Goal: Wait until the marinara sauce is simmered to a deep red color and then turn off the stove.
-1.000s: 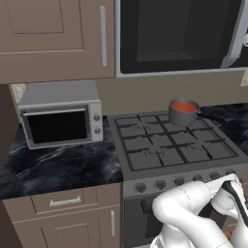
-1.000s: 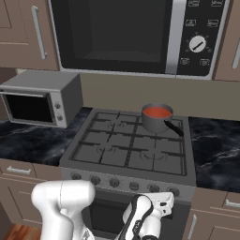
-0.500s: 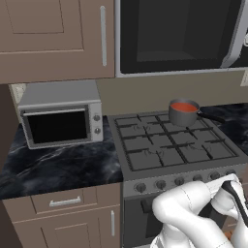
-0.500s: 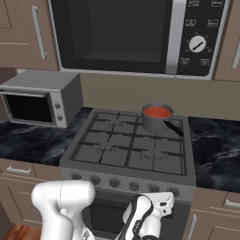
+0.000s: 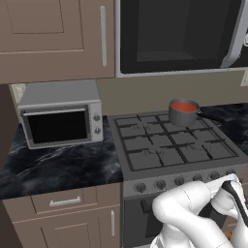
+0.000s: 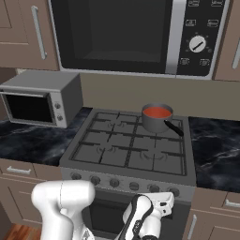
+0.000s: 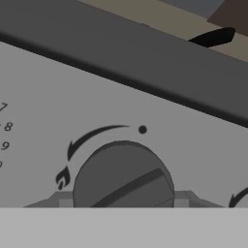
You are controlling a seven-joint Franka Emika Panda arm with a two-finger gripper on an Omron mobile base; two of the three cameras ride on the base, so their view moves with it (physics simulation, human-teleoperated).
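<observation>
The marinara sauce point(image 5: 183, 106) point(image 6: 157, 111) is an orange-red disc in a grey saucepan point(image 5: 183, 117) point(image 6: 153, 123) on the back right burner of the stove point(image 5: 160, 151) point(image 6: 126, 151). The pan's black handle points right. My gripper point(image 5: 232, 188) point(image 6: 166, 198) is low in front of the stove's knob row, at the right end. In the hand view a round dark knob point(image 7: 123, 177) sits very close, its ridge running diagonally from lower left to upper right, under a dot mark point(image 7: 142, 129). The fingertips are hidden, so I cannot see how the jaws stand.
A silver toaster oven point(image 5: 60, 118) point(image 6: 37, 98) stands on the dark marble counter point(image 5: 58, 167) left of the stove. A black-windowed microwave point(image 5: 179, 34) point(image 6: 136, 35) hangs above the range. Brown drawers point(image 5: 63, 202) lie below the counter.
</observation>
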